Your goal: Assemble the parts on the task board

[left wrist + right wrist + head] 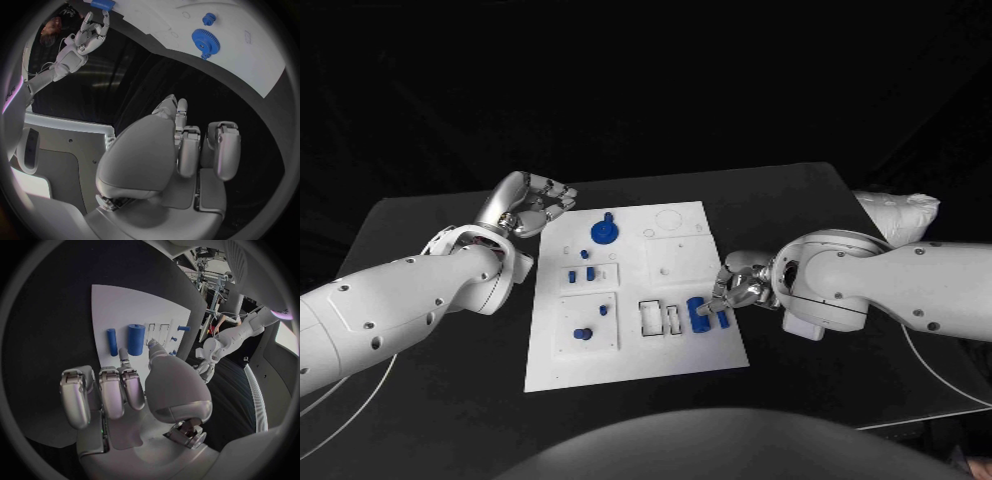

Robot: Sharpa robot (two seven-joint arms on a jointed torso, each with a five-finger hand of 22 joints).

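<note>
A white task board (pixel 635 355) lies on the black counter (pixel 430 215), long side running away from the robot. On its far part stands a blue gear (pixel 603 232) with a small peg just beyond it. Small blue parts (pixel 581 273) sit in the left-hand recesses, and another blue piece (pixel 583 334) lies in a square recess nearer the robot. The left hand (pixel 534 203) hovers off the board's far left corner, fingers curled, holding nothing. The right hand (pixel 737 290) is at the board's right edge, its fingers (pixel 720 305) at two blue cylinders (pixel 700 312) beside two dark slots (pixel 659 318); whether they grip one is unclear.
</note>
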